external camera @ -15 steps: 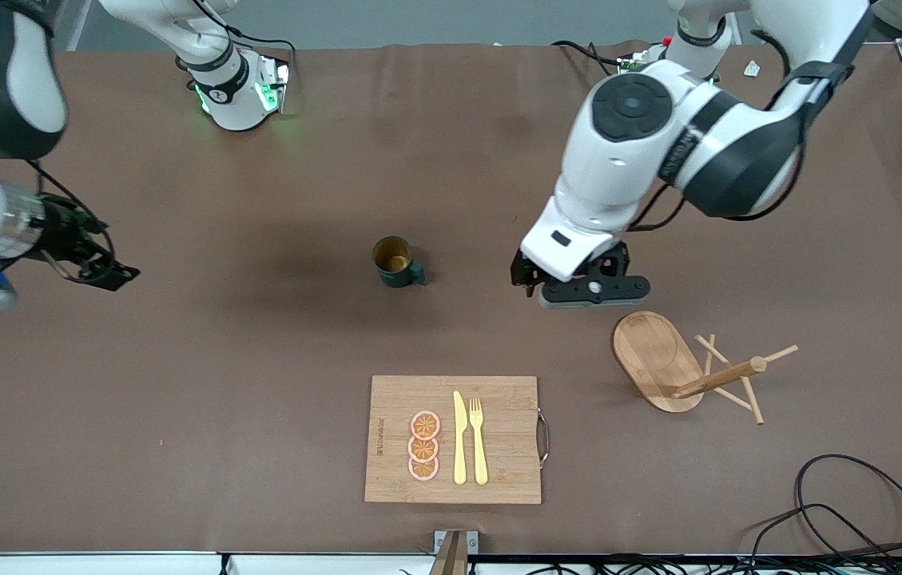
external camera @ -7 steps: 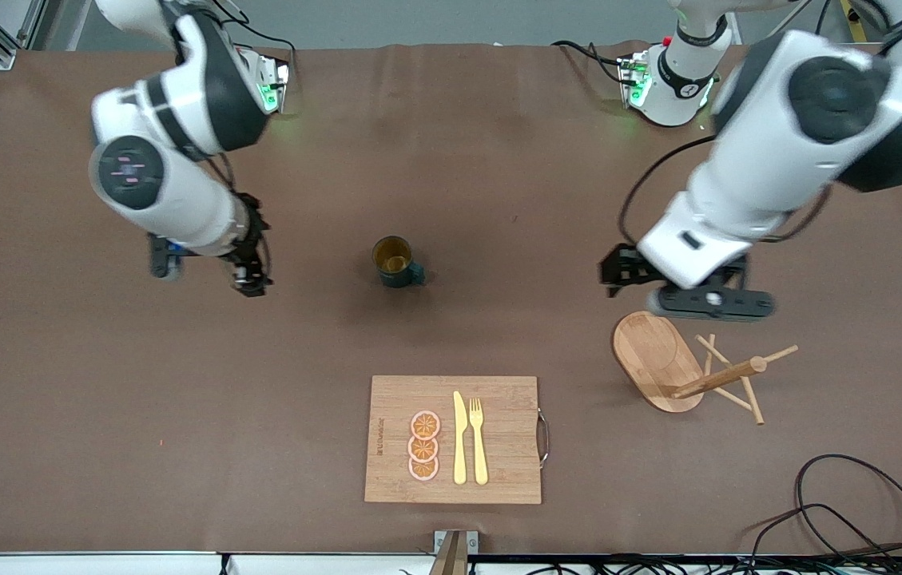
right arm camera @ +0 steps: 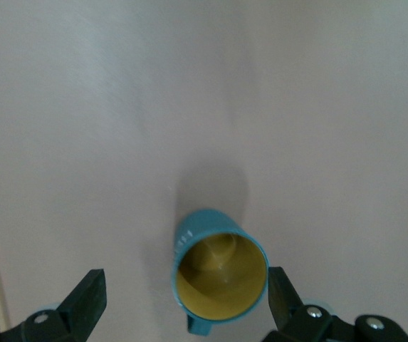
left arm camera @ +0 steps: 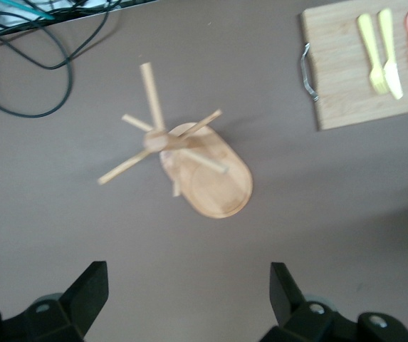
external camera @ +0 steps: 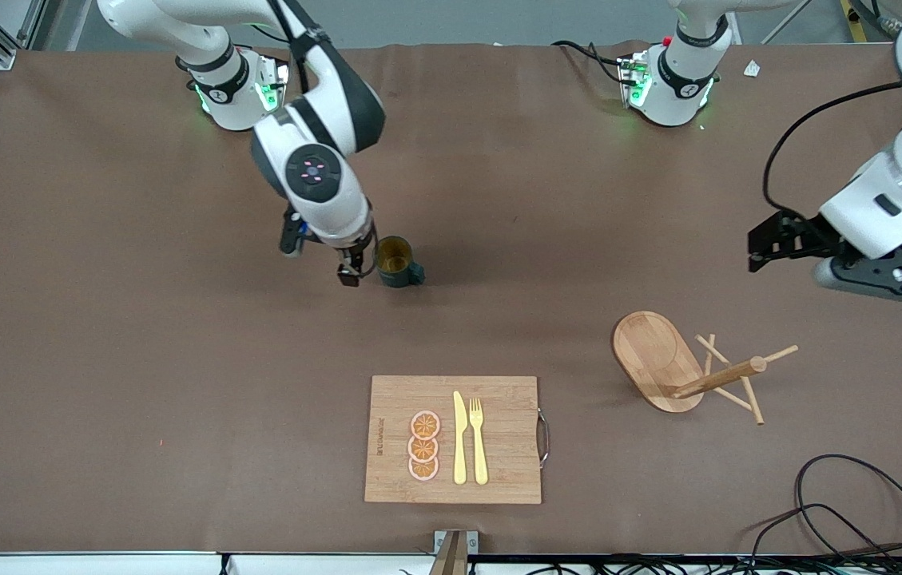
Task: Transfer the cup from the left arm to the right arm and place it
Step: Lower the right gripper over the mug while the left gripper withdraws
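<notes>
Two open grippers as we see them: the right gripper [external camera: 348,267], jaws wide, has swung in beside the upright cup [external camera: 396,261] mid-table, while the left gripper [external camera: 798,251] has withdrawn past the mug tree [external camera: 686,363], leaving pickup pending.

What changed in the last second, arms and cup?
The right pincer swept in from its end of the table and now hangs open right beside the cup, not gripping it. The left pincer, also open, pulled away from the middle toward its own end, past the wooden mug rack. Cup, rack and cutting board stayed put.
</notes>
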Available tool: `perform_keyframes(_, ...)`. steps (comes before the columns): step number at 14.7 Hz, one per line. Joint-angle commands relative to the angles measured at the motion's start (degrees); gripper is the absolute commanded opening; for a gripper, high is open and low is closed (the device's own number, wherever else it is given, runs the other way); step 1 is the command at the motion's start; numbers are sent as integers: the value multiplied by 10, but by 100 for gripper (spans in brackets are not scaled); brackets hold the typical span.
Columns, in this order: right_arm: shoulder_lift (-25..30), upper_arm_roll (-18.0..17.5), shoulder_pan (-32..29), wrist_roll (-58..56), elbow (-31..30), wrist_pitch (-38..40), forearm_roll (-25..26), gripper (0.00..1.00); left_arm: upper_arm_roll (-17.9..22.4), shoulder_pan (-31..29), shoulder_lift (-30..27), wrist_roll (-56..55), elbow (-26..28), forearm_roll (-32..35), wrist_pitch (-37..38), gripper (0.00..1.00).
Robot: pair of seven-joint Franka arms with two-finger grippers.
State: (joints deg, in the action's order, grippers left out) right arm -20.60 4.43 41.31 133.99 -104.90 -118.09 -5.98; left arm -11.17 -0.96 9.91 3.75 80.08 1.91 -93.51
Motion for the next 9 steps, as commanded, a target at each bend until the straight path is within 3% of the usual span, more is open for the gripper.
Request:
perform_keyframes(1, -18, 8, 24, 51, -3, -21, -17, 100, 31, 6, -54, 34, 64, -10, -4, 100)
perform_keyframes(9, -52, 8, 75, 100, -13, -42, -20, 100, 60, 5, -118, -14, 116, -42, -7, 100)
